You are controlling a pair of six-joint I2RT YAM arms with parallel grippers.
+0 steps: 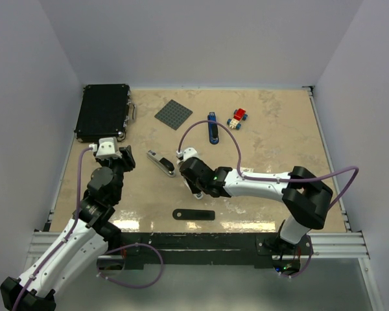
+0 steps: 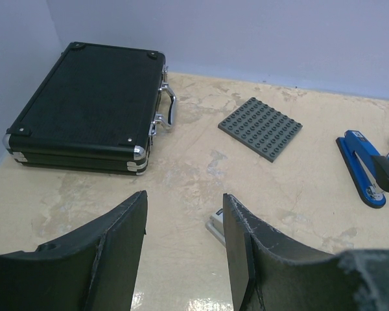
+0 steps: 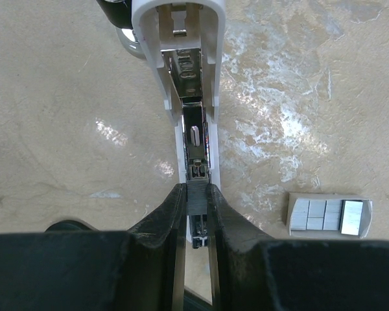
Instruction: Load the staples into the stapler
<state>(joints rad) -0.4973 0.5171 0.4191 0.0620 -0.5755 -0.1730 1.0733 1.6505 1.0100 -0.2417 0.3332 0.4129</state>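
Pinching a short dark grey staple strip point(image 3: 196, 194), your right fingers point(image 3: 172, 217) stand almost closed, with the strip clamped between their tips. Directly below and ahead of them lies the opened white stapler point(image 3: 215, 71). Its metal channel runs straight away from the tips and its cover is folded back at the far end. You cannot tell from here whether the strip touches the channel. Just to the right of those fingers, on the desk point(image 3: 65, 97), sits the staples box point(image 3: 329, 216), a pale grey tray lying apart from the stapler.

Your left fingers point(image 2: 126, 227) stand apart with nothing between them, only bare desk showing in the gap. A corner of a grey stapler peeks out beside their right finger. Ahead and to their left rests a black case point(image 2: 84, 97), ahead a grey baseplate point(image 2: 260, 127), and off to their right a blue stapler point(image 2: 366, 165).
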